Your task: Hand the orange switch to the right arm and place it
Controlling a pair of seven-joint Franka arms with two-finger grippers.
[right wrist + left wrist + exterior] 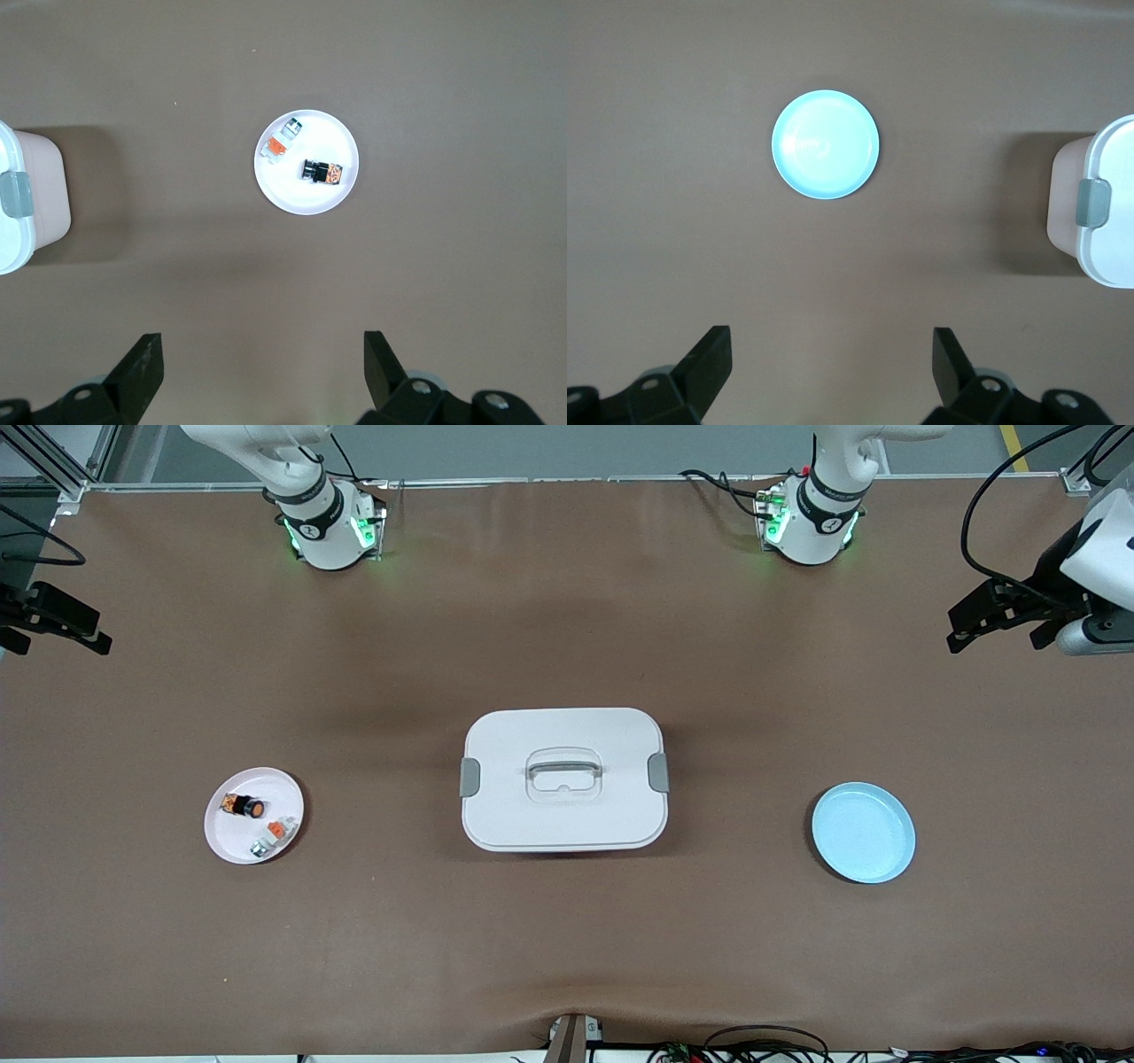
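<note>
On the white plate (223,834) toward the right arm's end of the table lies the orange switch (244,807), a tiny black body with its round orange button facing sideways, and just beside it on the same plate, nearer the front camera, sits a small white-grey part with an orange tab (274,835). That closeness is the first hazard: both pieces carry orange, so a reach aimed by colour alone could close on the wrong one, or nudge the neighbour off the plate while going for the switch. The switch is small and lies on its side, so a pinch that lands off-centre would likely roll or flick it rather than lift it. A white lidded box (564,779) stands at the middle of the table between this plate and the empty blue plate (863,832) at the left arm's end; any hand-over would probably happen above it, and a dropped switch could bounce off the lid and be lost. The task words name a transfer to the right arm, yet the switch lies at that arm's own end, well apart from the left arm, so the long reach invites trouble. The right gripper (257,372) hangs high over bare mat near the table's edge, jaws spread wide and holding nothing; the left gripper (831,370) waits likewise at its own end, wide open and empty.
</note>
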